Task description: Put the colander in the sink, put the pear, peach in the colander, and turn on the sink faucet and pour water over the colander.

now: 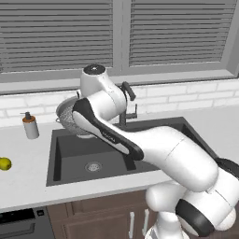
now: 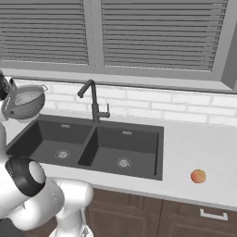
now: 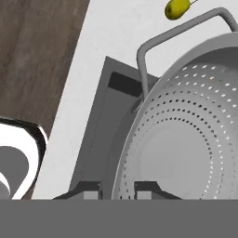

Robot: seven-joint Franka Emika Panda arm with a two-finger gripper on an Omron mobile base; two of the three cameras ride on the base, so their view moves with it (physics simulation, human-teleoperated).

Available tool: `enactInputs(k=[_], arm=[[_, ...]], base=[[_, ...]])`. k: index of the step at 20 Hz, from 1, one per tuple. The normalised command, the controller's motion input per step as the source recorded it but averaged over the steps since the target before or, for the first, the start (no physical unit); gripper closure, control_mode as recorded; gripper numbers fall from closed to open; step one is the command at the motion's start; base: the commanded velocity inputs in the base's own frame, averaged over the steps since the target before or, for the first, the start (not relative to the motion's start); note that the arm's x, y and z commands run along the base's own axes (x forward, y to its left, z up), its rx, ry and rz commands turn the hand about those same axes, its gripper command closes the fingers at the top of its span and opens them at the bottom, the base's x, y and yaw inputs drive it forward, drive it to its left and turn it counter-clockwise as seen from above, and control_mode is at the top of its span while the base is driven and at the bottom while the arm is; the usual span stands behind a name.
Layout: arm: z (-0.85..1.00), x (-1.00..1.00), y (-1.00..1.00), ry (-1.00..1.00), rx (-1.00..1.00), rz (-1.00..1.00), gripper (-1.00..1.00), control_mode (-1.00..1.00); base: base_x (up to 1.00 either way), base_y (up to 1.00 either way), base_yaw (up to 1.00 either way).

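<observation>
Colander (image 2: 25, 102), silvery and perforated, held tilted in the air above the rear left corner of the sink (image 2: 139, 127), clear of the table (image 2: 194, 143). In the hand view the two fingers (image 3: 122, 190) straddle its rim, one tip outside the wall and one inside the bowl, closed tight on the thin metal; the bowl extends away from the fingers, with a wire side handle at its far rim. Seen from the left base view, the colander (image 1: 67, 116) hangs at the end of the arm, above the back edge of the left basin, whose drain (image 1: 93, 166) lies below and toward the front. The relation governing the coming move is therefore vertical: the basin floor sits beneath and slightly forward of the held bowl, so a descent with levelling appears to be what placement requires. Sink faucet (image 2: 94, 99) stands at the rear divider, to the colander's right. Pear (image 1: 4, 164) rests near the table's left edge; peach (image 2: 198, 176) rests near the front edge, right of the sink. No water is running.
</observation>
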Motion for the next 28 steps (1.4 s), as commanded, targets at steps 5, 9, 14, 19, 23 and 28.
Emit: enactInputs(k=[5,9,14,19,23,28], arm=[[-0.73,0.53,0.15,0.14,-0.01,-0.01,1.0,-1.0],[-0.69,0.33,0.0,0.08,-0.1,-0.09,1.0,-1.0],[-0.67,0.36,0.0,0.07,-0.1,-0.12,1.0,-1.0],[-0.66,0.39,-0.03,0.07,-0.02,-0.09,1.0,-1.0],[-0.63,0.34,-0.07,0.01,0.0,-0.05,1.0,-1.0],[-0.63,0.18,-0.1,0.0,0.0,-0.06,1.0,-1.0]], base=[[0.0,0.0,0.0],[0.0,0.0,0.0],[0.0,0.0,0.0],[0.0,0.0,0.0],[0.0,0.0,0.0],[0.0,0.0,0.0]])
